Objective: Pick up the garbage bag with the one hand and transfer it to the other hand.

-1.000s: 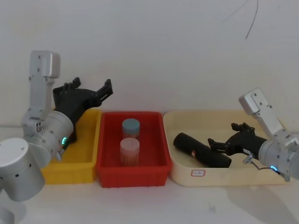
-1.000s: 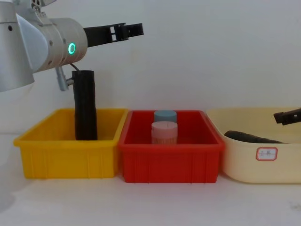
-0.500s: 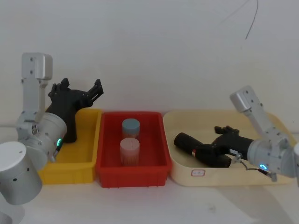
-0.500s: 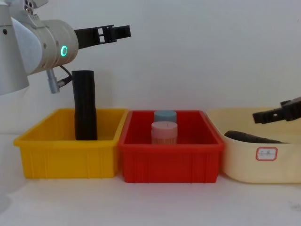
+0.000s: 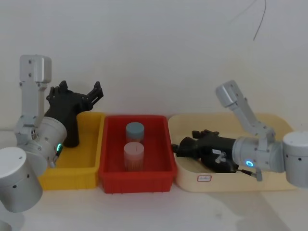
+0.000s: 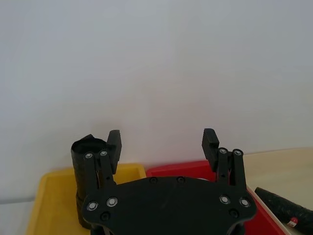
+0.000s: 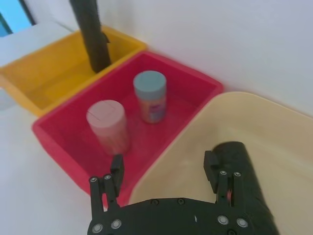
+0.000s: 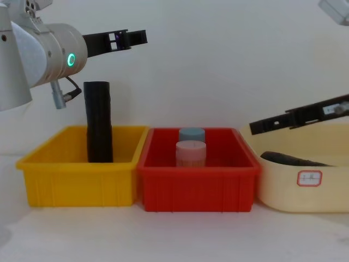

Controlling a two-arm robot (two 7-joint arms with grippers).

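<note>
The garbage bag [image 7: 237,154], a black roll, lies in the cream tub [image 8: 283,191] at the right; the chest view shows it low behind the tub wall [image 8: 292,160]. My right gripper [image 7: 164,166], on the blue-ringed arm, hangs open just above the bag's end nearest the red bin, one finger over the bag and the other over the tub rim. My left gripper [image 5: 81,91], on the green-ringed arm, is open and empty, held high over the yellow bin [image 5: 72,178]. A plain black roll [image 8: 98,123] stands upright in that bin.
The red bin [image 5: 137,118] sits between the yellow bin and the cream tub. It holds a blue-lidded jar [image 5: 135,131] and a pink-lidded jar [image 5: 134,154]. A white wall rises close behind all three containers.
My right gripper has swung left across the cream tub, over the garbage bag, toward the red bin. The left gripper has drawn back a little to the left.
</note>
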